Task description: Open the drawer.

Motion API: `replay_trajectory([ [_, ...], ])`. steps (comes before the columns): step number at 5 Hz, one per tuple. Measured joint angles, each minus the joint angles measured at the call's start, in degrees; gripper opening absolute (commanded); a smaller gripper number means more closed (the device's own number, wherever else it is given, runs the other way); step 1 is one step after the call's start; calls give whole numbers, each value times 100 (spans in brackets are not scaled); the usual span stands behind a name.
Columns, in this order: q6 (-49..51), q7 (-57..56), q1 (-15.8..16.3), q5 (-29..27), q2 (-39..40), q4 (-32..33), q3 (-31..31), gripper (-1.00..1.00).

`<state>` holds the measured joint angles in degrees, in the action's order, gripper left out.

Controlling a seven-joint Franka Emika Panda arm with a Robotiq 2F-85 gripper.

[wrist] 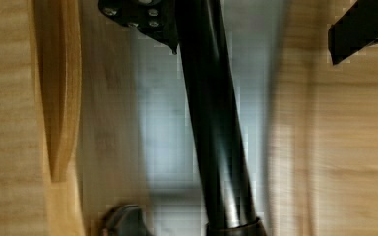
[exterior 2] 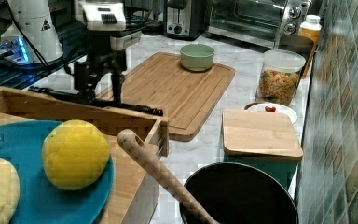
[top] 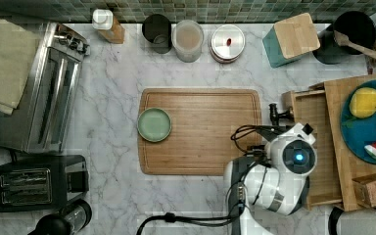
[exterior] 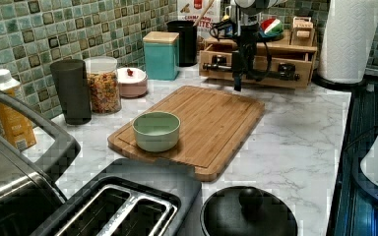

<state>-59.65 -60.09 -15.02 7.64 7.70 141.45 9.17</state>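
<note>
The drawer (top: 313, 122) is a shallow light-wood box that stands pulled out from under a wooden stand, at the top view's right. Its long black bar handle (exterior: 270, 74) runs along its front (exterior: 270, 61). My gripper (exterior: 237, 83) hangs straight down over the handle, near the end closest to the teal canister. In the right view the gripper (exterior 2: 98, 95) is open, with one finger on each side of the bar (exterior 2: 140, 108). In the wrist view the bar (wrist: 211, 123) passes close by one finger (wrist: 142, 14), and the other finger (wrist: 359, 29) stands well apart.
A bamboo cutting board (top: 210, 142) with a green bowl (top: 154, 124) lies just beside the drawer front. A blue plate (top: 360, 132) of fruit rests on the stand. Jars, a teal canister (top: 291, 39) and a black utensil pot line the tiled wall. A toaster oven (top: 49, 88) and a toaster (top: 34, 181) stand opposite.
</note>
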Motion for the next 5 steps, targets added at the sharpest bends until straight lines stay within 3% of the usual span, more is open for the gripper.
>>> replay_trajectory([
  [1, -28, 615, 263, 10, -203, 291, -159, 100],
  [3, -118, 663, 685, -104, -351, 571, -230, 100],
  [5, -106, 711, 679, -611, -419, 649, -424, 100],
])
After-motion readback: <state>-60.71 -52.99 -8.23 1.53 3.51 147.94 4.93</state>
